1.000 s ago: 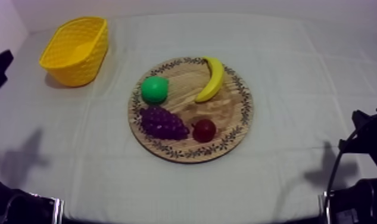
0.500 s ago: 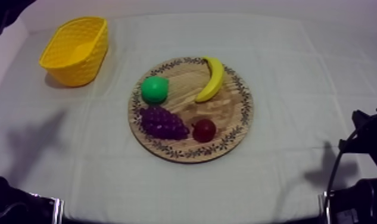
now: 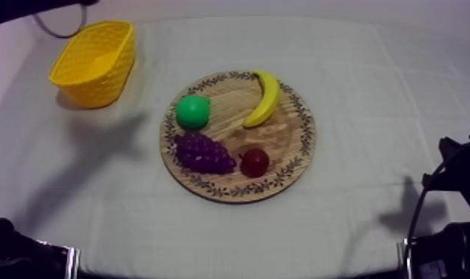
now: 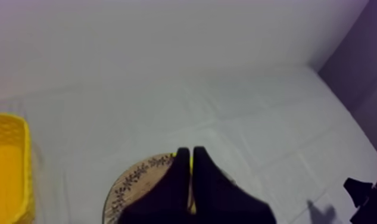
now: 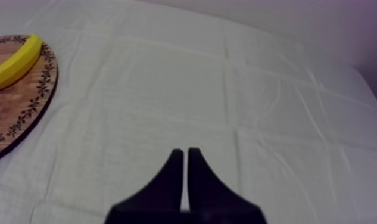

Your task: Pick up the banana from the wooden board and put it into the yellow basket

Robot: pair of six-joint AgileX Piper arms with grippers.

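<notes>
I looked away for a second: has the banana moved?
No. The banana lies at the same spot, at the far right rim of the wooden board.

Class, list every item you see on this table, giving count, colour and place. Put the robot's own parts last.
wooden board: one, brown, patterned rim, table centre
banana: one, yellow, board's far right
green fruit: one, green, board's left
grapes: one bunch, purple, board's near left
small red fruit: one, red, right of the grapes
yellow basket: one, yellow, table's far left
cloth: one, grey-white, covering the table
left jaws: black, shut, aimed toward the board
right jaws: black, shut, over bare cloth beside the board
</notes>
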